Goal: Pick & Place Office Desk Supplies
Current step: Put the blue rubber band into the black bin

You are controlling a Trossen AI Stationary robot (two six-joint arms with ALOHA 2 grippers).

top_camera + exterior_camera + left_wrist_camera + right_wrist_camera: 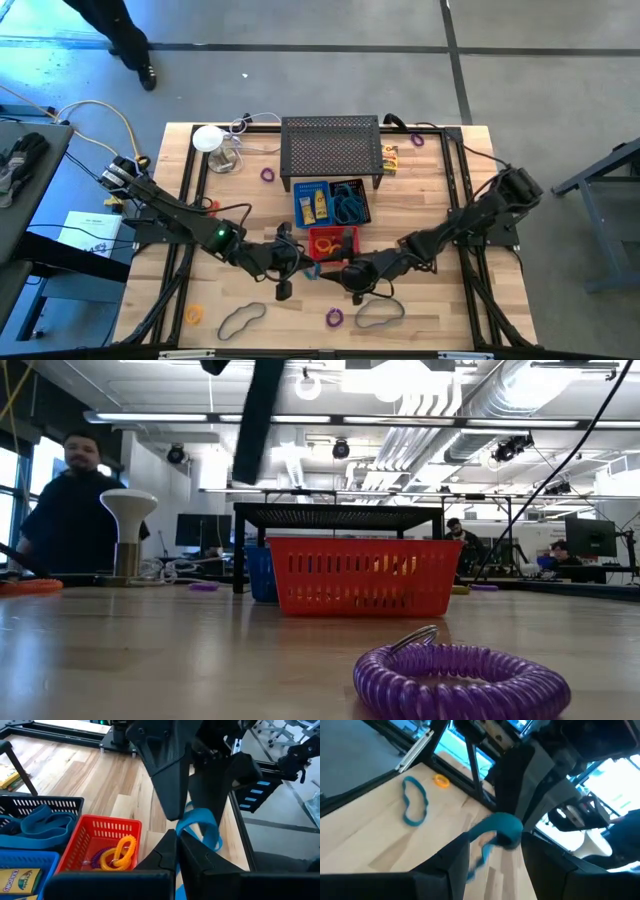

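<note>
A blue looped band point(206, 831) hangs above the table, just in front of the red bin point(330, 242). My left gripper point(177, 845) comes from the table's left and is shut on it. My right gripper point(495, 841) comes from the right and is open, one finger on each side of the band point(501, 829). In the high view the two grippers meet tip to tip, left point(300, 268) and right point(332, 272). Yellow and purple coil rings point(117, 855) lie in the red bin. My left gripper pinches a stretch of the band point(180, 826) between its two shut fingertips, coming nearly level from the table's left. The free loop point(212, 837) stands out past the tips, clear of the table. My right gripper straddles the loop; I cannot tell whether its fingers touch it.
Behind the red bin stand a blue bin with yellow boxes point(315, 205), a black bin with blue bands point(350, 205) and a black mesh rack point(332, 150). Near the front edge lie a purple coil ring point(460, 680), two dark looped bands point(240, 318) point(380, 312) and an orange ring point(194, 314).
</note>
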